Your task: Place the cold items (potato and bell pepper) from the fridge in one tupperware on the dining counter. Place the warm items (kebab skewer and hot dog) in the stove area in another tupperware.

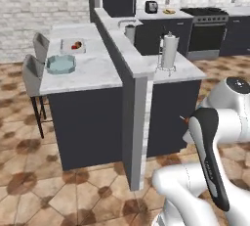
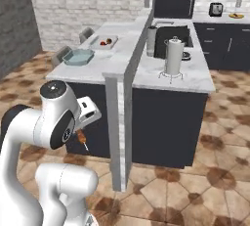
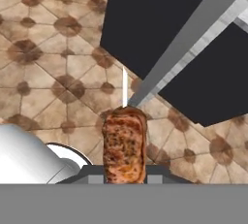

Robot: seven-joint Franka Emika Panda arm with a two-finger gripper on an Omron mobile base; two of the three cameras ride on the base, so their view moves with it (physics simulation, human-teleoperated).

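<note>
Above tiled floor (image 3: 43,53), tool (image 3: 125,178) gripping kebab skewer (image 3: 124,145)

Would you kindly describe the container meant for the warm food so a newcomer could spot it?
Find the long white marble-veined dining counter with grey chairs alongside. Near its chair-side edge sits a shallow pale teal octagonal container. Unlike the flat whitish rectangular tray behind it, it has sloped sides and a thick rim.

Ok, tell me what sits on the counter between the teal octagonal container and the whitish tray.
Nothing. In the left base view, bare marble counter separates the teal container from the tray; the right base view shows the same gap.
</note>
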